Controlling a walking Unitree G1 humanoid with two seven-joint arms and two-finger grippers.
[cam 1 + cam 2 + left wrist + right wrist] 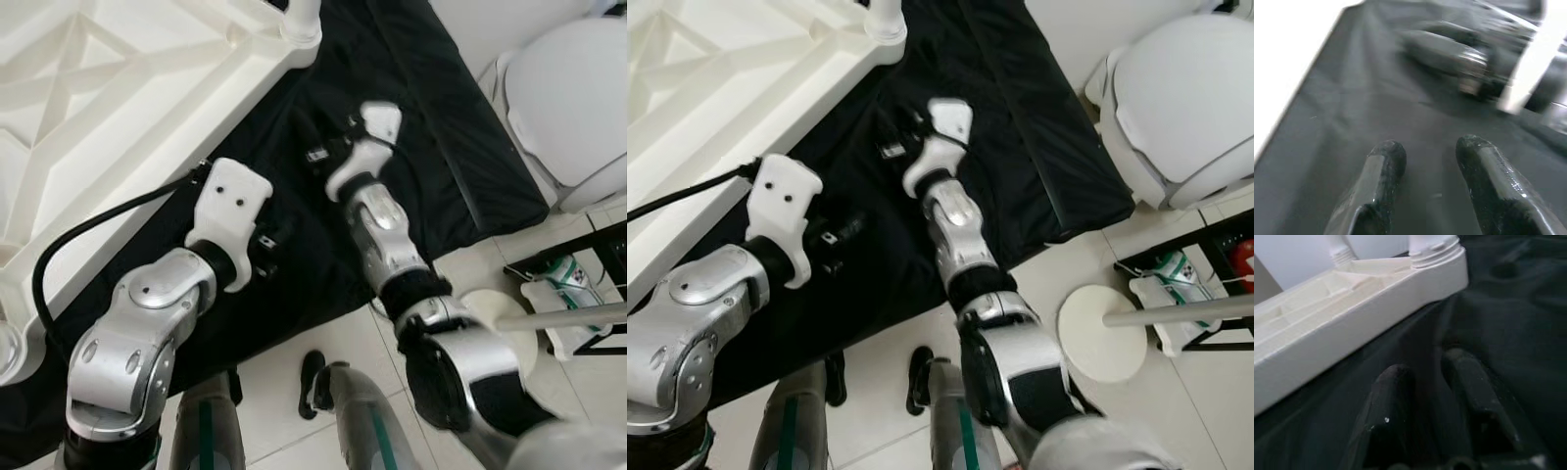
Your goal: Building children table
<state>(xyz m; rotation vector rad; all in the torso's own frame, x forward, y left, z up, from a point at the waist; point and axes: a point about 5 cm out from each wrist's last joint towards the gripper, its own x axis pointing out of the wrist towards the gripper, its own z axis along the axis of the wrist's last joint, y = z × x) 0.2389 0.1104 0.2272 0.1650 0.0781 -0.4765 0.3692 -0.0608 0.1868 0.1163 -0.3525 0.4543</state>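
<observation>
1. The white table top (147,108) lies upside down at the far left on a black cloth (421,147), its ribbed underside up. A white leg (304,20) already stands screwed into its right corner.
2. The right gripper (1437,377) hovers low over the cloth just right of that corner, fingers a little parted and holding nothing. The left gripper (1432,149) sits nearer and to the left, beside the table top's near edge, fingers spread and empty.
3. Likely trouble: a right-arm swing to the left could knock the standing leg or nudge the table top across the slippery cloth, spoiling alignment for the remaining legs.
4. The black cable (88,230) trailing from the left wrist crosses the table top's edge and could snag on it.
5. Fingers dragged low might bunch the cloth.
6. Open room lies on the cloth between the two grippers. To the right a white domed seat (1185,98) and a round-based stand (1102,333) crowd the floor.
</observation>
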